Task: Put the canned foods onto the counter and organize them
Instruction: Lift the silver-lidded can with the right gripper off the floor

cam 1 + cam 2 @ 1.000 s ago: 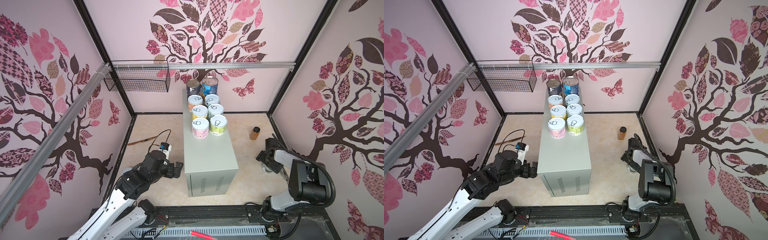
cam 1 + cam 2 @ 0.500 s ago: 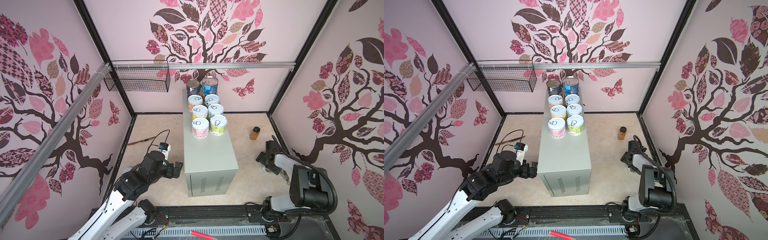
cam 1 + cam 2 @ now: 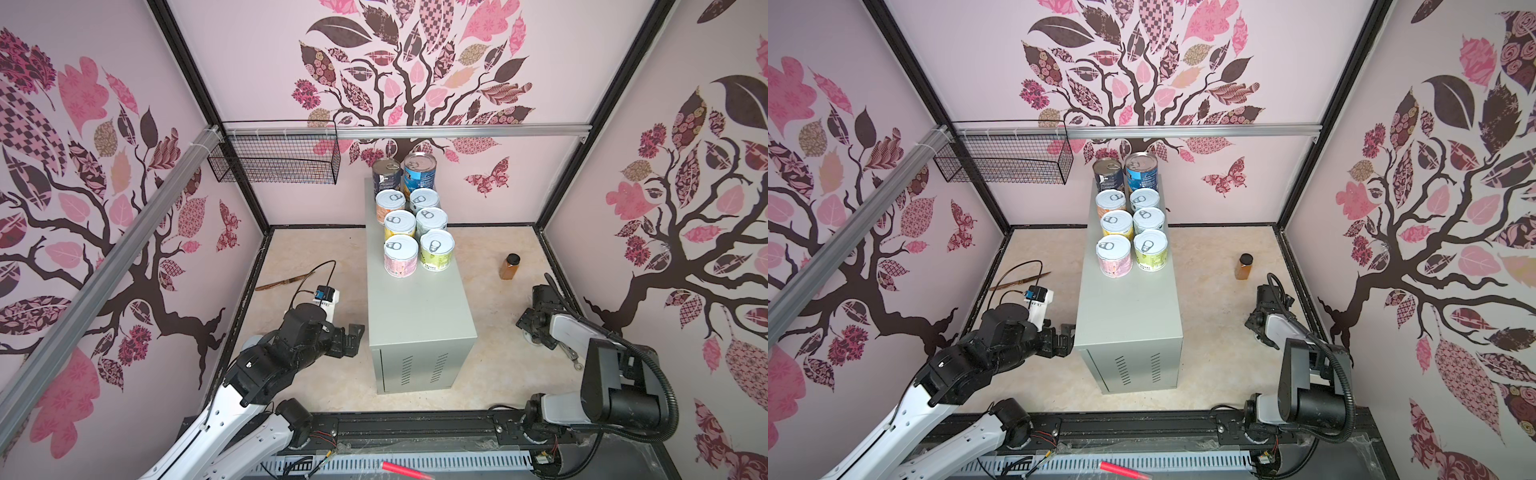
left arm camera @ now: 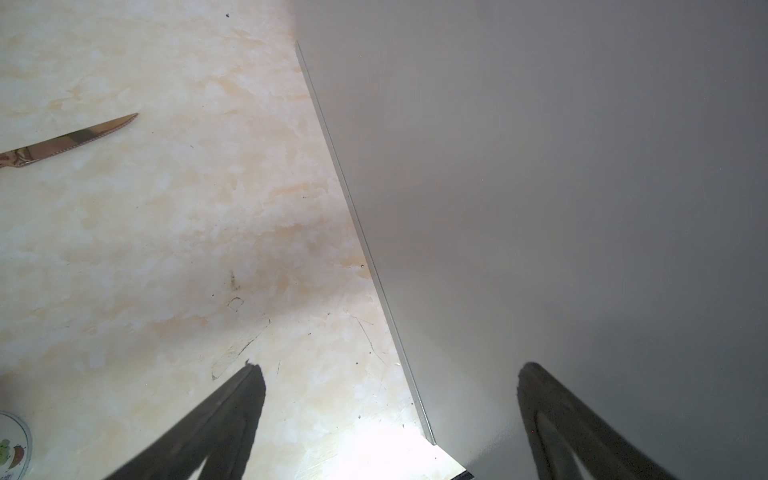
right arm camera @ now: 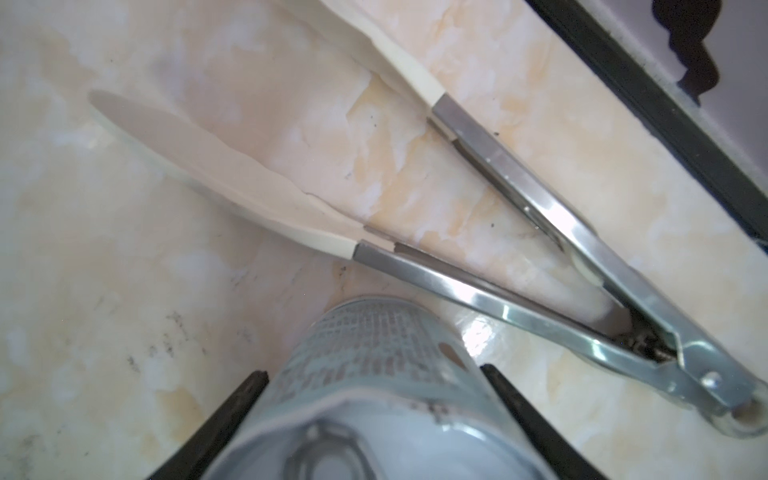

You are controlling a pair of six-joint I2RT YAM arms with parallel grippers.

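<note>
Your right tool (image 5: 372, 370) is clamped on a pale can (image 5: 370, 345). In the right wrist view its two dark fingers (image 5: 232, 411) press the can's sides, and the white pull-tab lid faces the camera. The can is down at the marbled floor (image 5: 124, 270), but you cannot tell whether its base touches it. Metal tongs (image 5: 457, 286) with cream tips lie open on the floor just beside it. In both top views this tool sits low near the right wall, well apart from the tabletop (image 3: 415, 303), and the arm hides the can. Your left tool (image 3: 353, 338) is spread apart with nothing between its fingers. It is held just beside the left side wall of the grey cabinet, close to the front corner; you cannot tell whether it touches the wall. Eight cans stand upright on the far half of the tabletop in two neat columns. Two tall cans (image 3: 419, 170) are at the back against the wall. Six short cans (image 3: 401, 254) with white lids stand in pairs in front of them, touching or nearly so. The near half of the tabletop is bare. An amber jar (image 3: 509, 266) stands on the floor right of the cabinet, a knife (image 3: 276, 284) lies on the floor to its left, and a wire basket (image 3: 274, 164) hangs on the back rail.
</note>
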